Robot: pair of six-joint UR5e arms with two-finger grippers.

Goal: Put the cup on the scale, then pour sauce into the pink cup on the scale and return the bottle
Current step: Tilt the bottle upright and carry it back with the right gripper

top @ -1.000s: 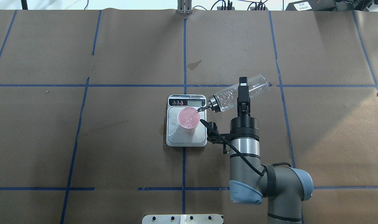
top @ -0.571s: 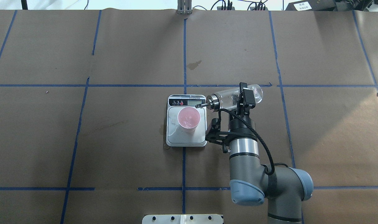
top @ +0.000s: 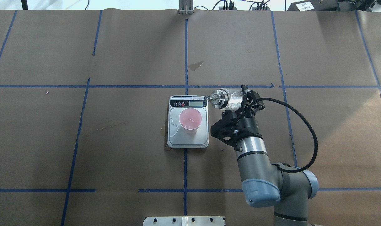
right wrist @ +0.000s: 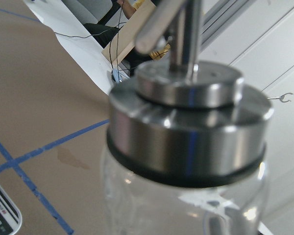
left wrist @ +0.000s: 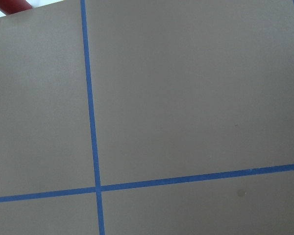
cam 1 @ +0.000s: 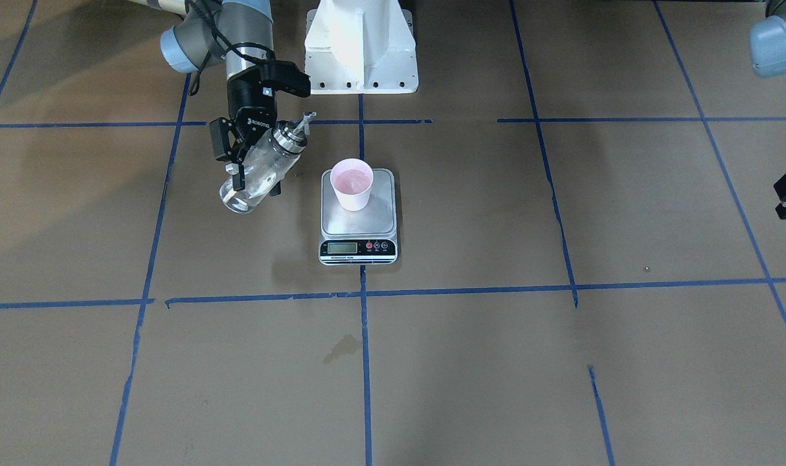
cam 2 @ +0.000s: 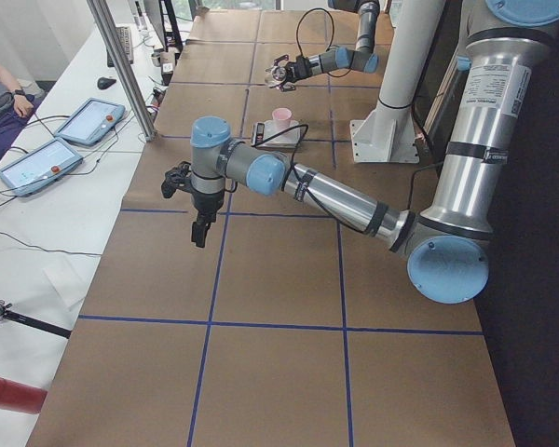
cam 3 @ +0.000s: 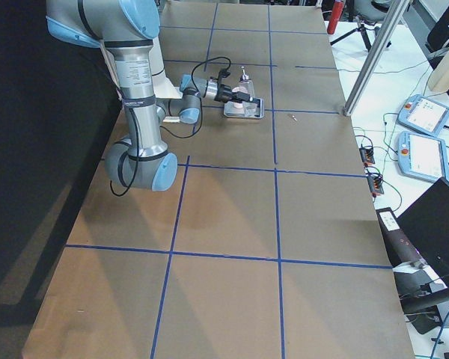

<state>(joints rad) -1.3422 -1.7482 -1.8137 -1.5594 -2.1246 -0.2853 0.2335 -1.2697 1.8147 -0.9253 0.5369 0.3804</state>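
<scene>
The pink cup [top: 190, 119] stands on the scale's steel plate [top: 178, 138] and holds pale liquid; it also shows in the front view [cam 1: 351, 183]. My right gripper [top: 245, 100] is shut on the clear glass bottle [top: 229, 98], held in the air just right of the scale. The bottle is tilted with its metal spout raised, near the scale's display corner and off the cup. It shows in the front view [cam 1: 260, 171] and fills the right wrist view [right wrist: 186, 147]. My left gripper [cam 2: 197, 237] hangs far off to the left over bare paper; I cannot tell whether it is open.
The white robot pedestal [cam 1: 360, 45] stands on the near side of the scale. Brown paper with blue tape lines [top: 185, 47] covers the table, with a small stain [top: 195, 65] beyond the scale. Operator tablets [cam 2: 84, 121] lie on the side bench.
The right wrist has turned and drawn back. The bottle has swung from pouring into the cup to spout-up, and its spout has left the cup's rim.
</scene>
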